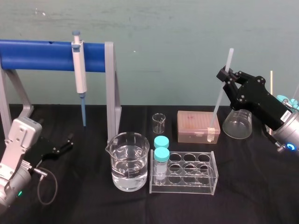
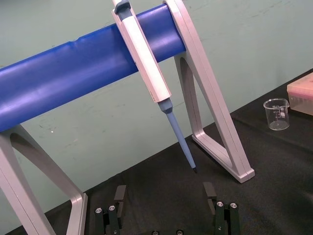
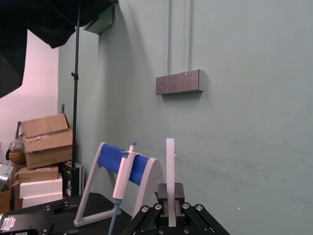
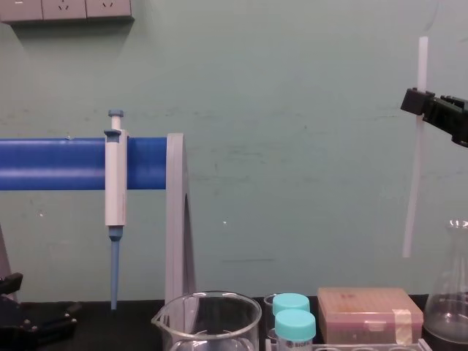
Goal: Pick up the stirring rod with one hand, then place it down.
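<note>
My right gripper (image 1: pixel 227 74) clenched on stirring rod (image 1: pixel 218 102), near-upright, aloft at upper right of head view. I plan a slow descent to bare cloth (image 1: pixel 254 186), clear of flask (image 1: pixel 237 125); left gripper (image 1: pixel 65 144) released, lower left

I'm working in a lab. Below my right gripper (image 1: pixel 226 74) sits a flask (image 1: pixel 238 125); left of it, a tube rack (image 1: pixel 187 186), beaker (image 1: pixel 129 163) and hanging pipette (image 1: pixel 80 70).

- Your right claw (image 1: pixel 227 75) is raised at the right, wrist angled up, fingers clamped on the stirring rod (image 1: pixel 218 106).
- Your left claw (image 1: pixel 64 145) sits low at the left, fingers spread apart.
</note>
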`<act>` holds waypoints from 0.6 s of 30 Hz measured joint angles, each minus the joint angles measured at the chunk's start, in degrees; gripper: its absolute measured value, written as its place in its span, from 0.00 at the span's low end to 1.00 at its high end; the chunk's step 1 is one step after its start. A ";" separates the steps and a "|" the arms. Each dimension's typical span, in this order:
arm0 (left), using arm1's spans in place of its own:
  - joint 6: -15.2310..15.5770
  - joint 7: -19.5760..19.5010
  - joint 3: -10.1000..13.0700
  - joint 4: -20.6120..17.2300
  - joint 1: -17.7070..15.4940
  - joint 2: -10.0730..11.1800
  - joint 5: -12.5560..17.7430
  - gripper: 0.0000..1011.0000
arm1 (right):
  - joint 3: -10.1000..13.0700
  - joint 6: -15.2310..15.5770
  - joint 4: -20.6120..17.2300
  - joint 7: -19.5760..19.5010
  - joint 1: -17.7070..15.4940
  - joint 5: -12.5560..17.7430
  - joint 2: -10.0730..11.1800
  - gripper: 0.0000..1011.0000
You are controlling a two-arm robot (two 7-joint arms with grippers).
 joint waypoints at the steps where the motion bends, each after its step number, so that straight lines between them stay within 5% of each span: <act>1: 0.00 0.00 0.00 0.00 0.00 0.00 0.00 0.99 | 0.00 -0.01 0.01 0.02 0.00 0.00 0.00 0.07; 18: 0.00 0.00 0.00 0.00 0.00 0.00 0.00 0.99 | -0.11 -0.08 0.39 0.46 0.24 0.07 0.03 0.07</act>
